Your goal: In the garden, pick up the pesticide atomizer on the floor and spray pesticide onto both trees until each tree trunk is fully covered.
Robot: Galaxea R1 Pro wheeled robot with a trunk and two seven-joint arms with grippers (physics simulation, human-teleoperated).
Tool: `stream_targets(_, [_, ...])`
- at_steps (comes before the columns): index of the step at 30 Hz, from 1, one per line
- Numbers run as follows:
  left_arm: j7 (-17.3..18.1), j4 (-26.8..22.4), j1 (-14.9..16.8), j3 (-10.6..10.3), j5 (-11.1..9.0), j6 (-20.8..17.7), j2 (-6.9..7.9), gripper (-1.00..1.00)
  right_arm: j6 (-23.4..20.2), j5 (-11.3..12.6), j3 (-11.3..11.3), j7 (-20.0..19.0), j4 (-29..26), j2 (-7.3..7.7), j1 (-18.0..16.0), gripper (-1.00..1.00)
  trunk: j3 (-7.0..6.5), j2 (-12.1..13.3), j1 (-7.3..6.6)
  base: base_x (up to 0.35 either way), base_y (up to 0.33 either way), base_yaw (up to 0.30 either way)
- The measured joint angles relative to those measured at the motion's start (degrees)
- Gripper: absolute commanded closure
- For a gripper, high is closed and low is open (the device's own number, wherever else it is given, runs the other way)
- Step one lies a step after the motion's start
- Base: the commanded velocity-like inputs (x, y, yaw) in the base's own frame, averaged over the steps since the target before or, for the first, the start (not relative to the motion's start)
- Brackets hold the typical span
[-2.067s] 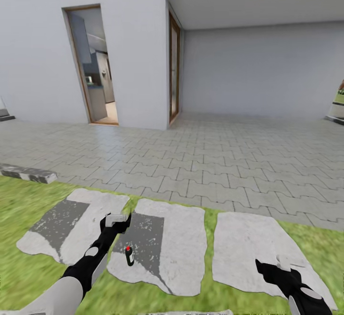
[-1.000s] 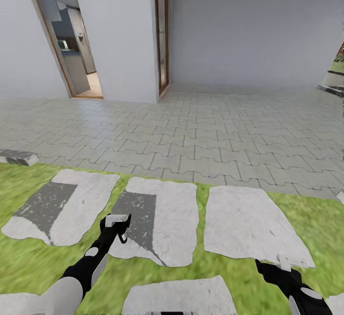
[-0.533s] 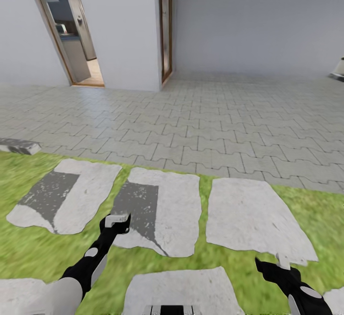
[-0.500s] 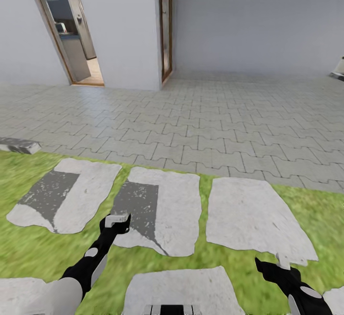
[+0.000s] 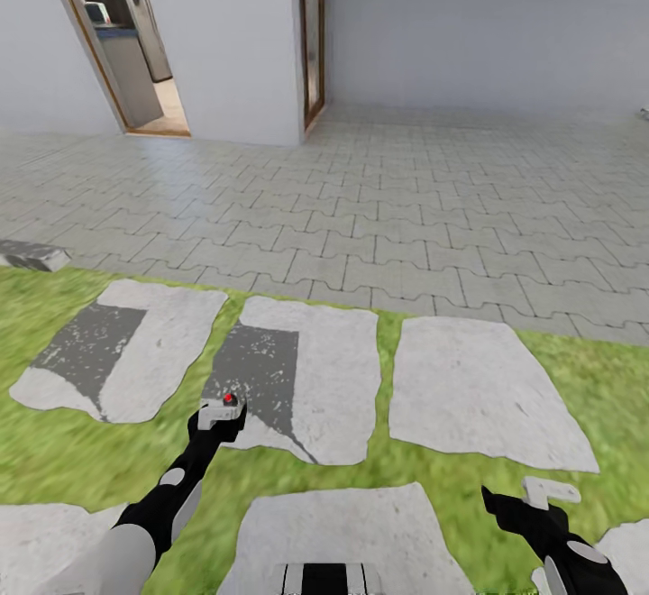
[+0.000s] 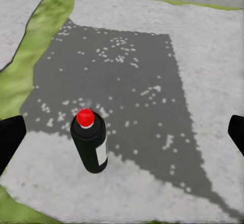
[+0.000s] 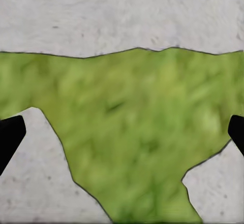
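Observation:
The pesticide atomizer (image 6: 90, 143), a small dark bottle with a red tip, stands upright on a pale stone slab (image 6: 203, 61), at the edge of a dark grey patch. My left gripper (image 6: 122, 137) hangs open above it, the bottle lying between the fingers and nearer one of them. In the head view only the atomizer's red tip (image 5: 229, 398) peeks out just beyond the left gripper (image 5: 221, 413). My right gripper (image 5: 543, 493) is open and empty over grass (image 7: 137, 132) between slabs. The trees are out of view.
Several flat stone slabs (image 5: 473, 392) lie in the green grass (image 5: 72, 451) around me. Beyond them, grey block paving (image 5: 406, 216) runs up to the white house wall (image 5: 234, 36), which has an open doorway (image 5: 122, 45) at the far left. A stone kerb piece (image 5: 27, 257) lies at left.
The whole view has shifted with the camera. The atomizer's red tip now shows beside the left gripper; half a second ago it was hidden. Both arms hold the same pose.

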State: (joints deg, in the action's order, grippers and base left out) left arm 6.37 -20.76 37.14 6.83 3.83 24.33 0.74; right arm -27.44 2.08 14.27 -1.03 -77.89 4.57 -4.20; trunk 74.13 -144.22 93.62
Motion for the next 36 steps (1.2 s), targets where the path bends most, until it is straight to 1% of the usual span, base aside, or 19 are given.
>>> stream_targets(12, [0.00,0.01,0.00,0.07,0.00,0.01,0.09,-1.00,0.00,0.00,0.00,0.00,0.00,0.00,0.00,-1.00,3.73,-0.16,0.31,0.000,0.000,0.003])
stream_targets(20, [0.00,-0.01,-0.01,0.06,0.00,-0.01,0.09,-1.00,0.00,-0.01,0.00,0.01,0.00,0.00,-0.01,-1.00,6.14,-0.27,0.51,0.000,0.000,0.120])
stream_targets(29, [0.00,0.00,0.00,0.11,0.00,0.01,0.09,-1.00,0.03,0.00,-0.03,0.00,-0.03,0.00,0.00,-1.00,6.33,-0.27,0.51,0.001,0.000,0.023])
stream_targets(36, [0.00,-0.02,0.00,0.15,0.00,0.01,0.09,-1.00,0.03,0.00,-0.05,0.00,-0.02,0.00,0.00,-1.00,6.33,-0.27,0.50,0.192,0.000,0.000])
